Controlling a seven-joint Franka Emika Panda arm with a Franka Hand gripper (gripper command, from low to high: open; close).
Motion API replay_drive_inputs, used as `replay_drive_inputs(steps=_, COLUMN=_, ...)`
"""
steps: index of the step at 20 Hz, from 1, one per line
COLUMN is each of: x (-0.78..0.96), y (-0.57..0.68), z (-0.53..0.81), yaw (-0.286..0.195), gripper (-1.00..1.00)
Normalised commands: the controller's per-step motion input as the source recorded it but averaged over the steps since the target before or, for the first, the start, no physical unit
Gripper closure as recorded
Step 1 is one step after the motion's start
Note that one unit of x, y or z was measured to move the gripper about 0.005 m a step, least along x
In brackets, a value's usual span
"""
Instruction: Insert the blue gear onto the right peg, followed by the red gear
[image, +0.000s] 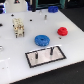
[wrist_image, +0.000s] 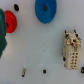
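Observation:
The blue gear (image: 42, 40) lies flat on the white table, just behind the grey black-rimmed plate (image: 33, 60). It also shows in the wrist view (wrist_image: 46, 10). The smaller red gear (image: 62, 31) lies flat to the exterior view's right of the blue gear, and also shows in the wrist view (wrist_image: 11, 21). Two dark pins stand on the plate; the right peg (image: 51, 50) is bare, as is its twin (image: 38, 56). My gripper does not show in the exterior view. A blurred dark teal shape (wrist_image: 2, 37) at the wrist view's edge overlaps the red gear; I cannot tell whether it is a finger.
A beige blocky part (image: 18, 27) stands at the exterior view's left, also in the wrist view (wrist_image: 71, 50). A small dark pin (image: 45, 16) stands at the back. Dark objects (image: 33, 5) line the far edge. Small dark specks (wrist_image: 44, 71) dot the table.

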Motion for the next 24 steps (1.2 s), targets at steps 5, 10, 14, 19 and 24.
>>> replay_drive_inputs(steps=5, x=-0.21, y=0.11, z=-0.43, yaw=0.0, gripper=-1.0)
replay_drive_inputs(steps=10, x=-0.13, y=0.03, z=-0.46, yaw=0.0, gripper=-1.0)
replay_drive_inputs(steps=14, x=-0.13, y=0.01, z=-0.48, yaw=0.0, gripper=-1.0)
replay_drive_inputs(steps=19, x=-0.12, y=-0.05, z=-0.46, yaw=0.0, gripper=-1.0)
replay_drive_inputs(steps=24, x=-0.08, y=-0.13, z=-0.35, yaw=0.0, gripper=-1.0)
